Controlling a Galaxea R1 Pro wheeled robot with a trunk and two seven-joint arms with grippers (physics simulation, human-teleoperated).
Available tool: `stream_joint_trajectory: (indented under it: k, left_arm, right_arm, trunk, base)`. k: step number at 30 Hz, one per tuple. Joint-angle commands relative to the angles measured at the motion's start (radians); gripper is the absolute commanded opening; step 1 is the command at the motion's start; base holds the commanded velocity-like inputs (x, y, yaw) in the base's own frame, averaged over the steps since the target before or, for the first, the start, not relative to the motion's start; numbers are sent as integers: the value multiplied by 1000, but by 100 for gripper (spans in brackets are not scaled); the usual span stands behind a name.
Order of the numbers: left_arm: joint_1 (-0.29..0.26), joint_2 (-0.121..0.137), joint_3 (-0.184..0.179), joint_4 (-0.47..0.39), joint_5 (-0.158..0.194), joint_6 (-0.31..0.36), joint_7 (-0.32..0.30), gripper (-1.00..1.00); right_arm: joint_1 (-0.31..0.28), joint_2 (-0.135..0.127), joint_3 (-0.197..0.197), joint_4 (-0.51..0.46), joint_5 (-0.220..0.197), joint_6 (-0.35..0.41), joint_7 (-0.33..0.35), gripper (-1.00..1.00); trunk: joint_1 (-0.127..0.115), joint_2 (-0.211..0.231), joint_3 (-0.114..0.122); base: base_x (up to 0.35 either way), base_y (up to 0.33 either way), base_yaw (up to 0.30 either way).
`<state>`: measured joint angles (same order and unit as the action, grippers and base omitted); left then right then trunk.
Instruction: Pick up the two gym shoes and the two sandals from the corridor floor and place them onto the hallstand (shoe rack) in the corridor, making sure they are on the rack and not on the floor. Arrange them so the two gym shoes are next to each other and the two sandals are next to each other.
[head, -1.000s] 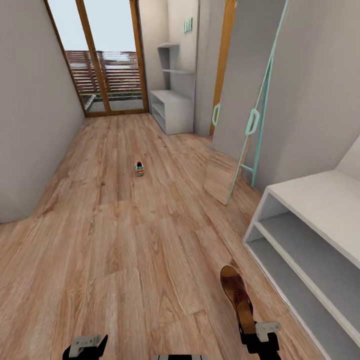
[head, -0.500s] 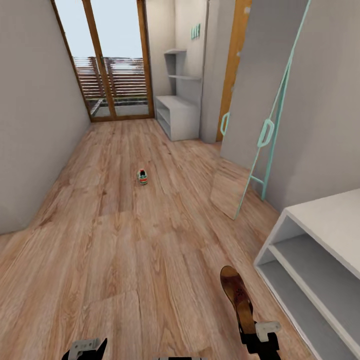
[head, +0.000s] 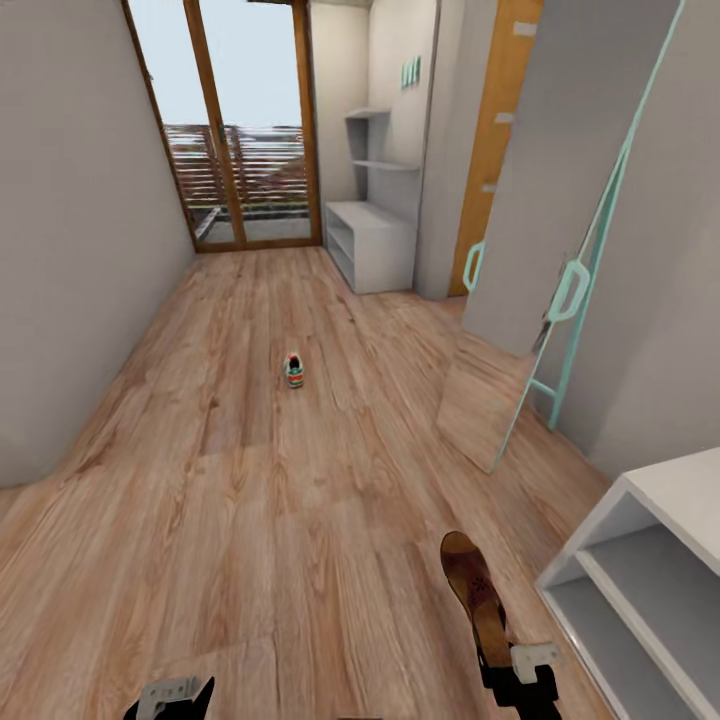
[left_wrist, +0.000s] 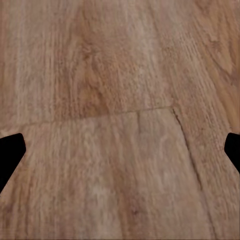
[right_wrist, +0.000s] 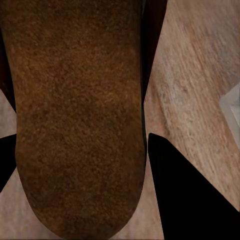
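Currently carrying one sandal (head: 474, 590), clenched in right tool (head: 520, 672), lower right of frame. Left tool (left_wrist: 120, 150) released, empty. Shoe rack (head: 640, 590) shelves bare; gym shoe (head: 294, 371) on floor (head: 250, 480), mid-frame. Remaining: nearly everything.

- You have one brown leather-look sandal with a tan insole (head: 476, 592) in view, its heel clamped in your right pincer (head: 520, 672) and its toe pointing away from it.
- One white gym shoe with green stripe and red heel (head: 294, 370) stands far ahead of both pincers, on the light brown wood-plank floor (head: 250, 500).
- Two low light-grey cabinets with open shelf compartments: one (head: 640, 590) just to the right of your right pincer, one (head: 372, 245) far ahead by the glass doors.
- Two thin grey wall shelves (head: 385, 140) hang above the far cabinet.
- One tall leaning mirror with a mint-green frame (head: 560, 300) stands ahead and right.
- Two pincers count: the right one and the left pincer (head: 170, 697), its black fingers (left_wrist: 10, 152) spread wide apart over bare planks.
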<state>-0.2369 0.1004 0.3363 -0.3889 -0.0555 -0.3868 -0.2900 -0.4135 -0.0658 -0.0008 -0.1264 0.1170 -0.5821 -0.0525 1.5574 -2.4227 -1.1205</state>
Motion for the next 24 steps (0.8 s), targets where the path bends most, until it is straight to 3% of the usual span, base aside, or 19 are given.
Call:
stream_joint_trajectory:
  k: [1, 24]
  left_arm:
    - [-1, -1, 8, 1, -6, -3, -8, 100]
    - [-1, -2, 7, 1, -6, -3, -8, 100]
  right_arm:
    - [-1, 0, -1, 1, 7, -2, -4, -100]
    - [0, 0, -1, -1, 8, -2, -3, -100]
  trunk:
    - [0, 0, 0]
    - [0, 0, 21]
  base:
    - [339, 0, 20]
    - [339, 9, 158]
